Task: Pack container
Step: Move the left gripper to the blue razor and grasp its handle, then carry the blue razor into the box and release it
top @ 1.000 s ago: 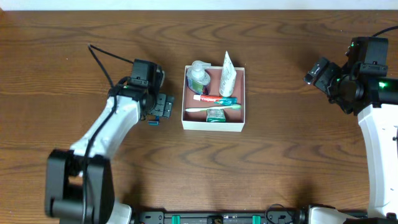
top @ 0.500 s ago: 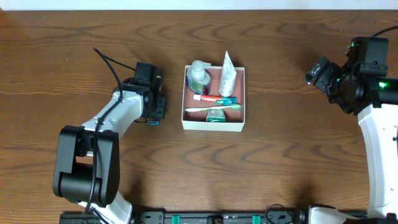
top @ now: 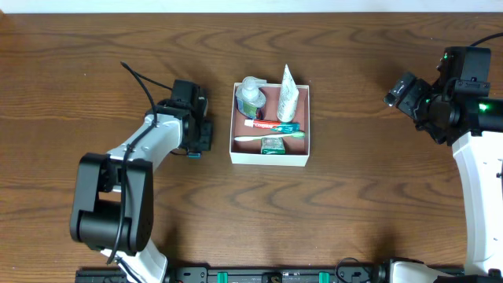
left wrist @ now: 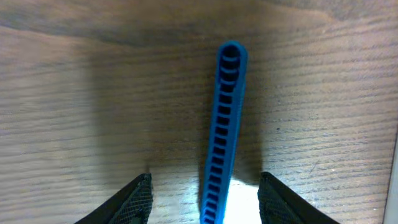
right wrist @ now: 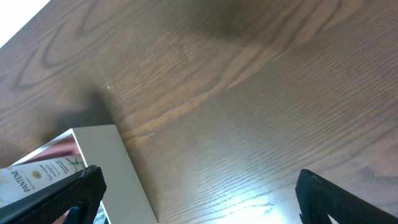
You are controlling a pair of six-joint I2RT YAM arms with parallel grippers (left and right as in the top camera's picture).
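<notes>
The container [top: 269, 161], a square white-walled box with a pinkish-brown floor, sits mid-table and holds a clear bottle [top: 249, 96], a white tube [top: 285, 94], a toothpaste tube [top: 271, 124], a toothbrush [top: 267, 136] and a green soap packet [top: 272, 145]. A blue comb [top: 194, 152] lies on the table left of the box. My left gripper [left wrist: 205, 199] is open, its fingers on either side of the blue comb [left wrist: 224, 130], apart from it. My right gripper [right wrist: 199, 196] is open and empty above bare wood right of the container's corner [right wrist: 106, 165].
Dark wooden table [top: 354, 204] all round the box. A black cable [top: 137, 79] loops off the left arm. The right arm [top: 440, 98] hangs at the far right edge.
My left arm has settled a little closer to the table by the blue comb; the last half second shows almost no motion. The right arm and the box contents are unchanged.
</notes>
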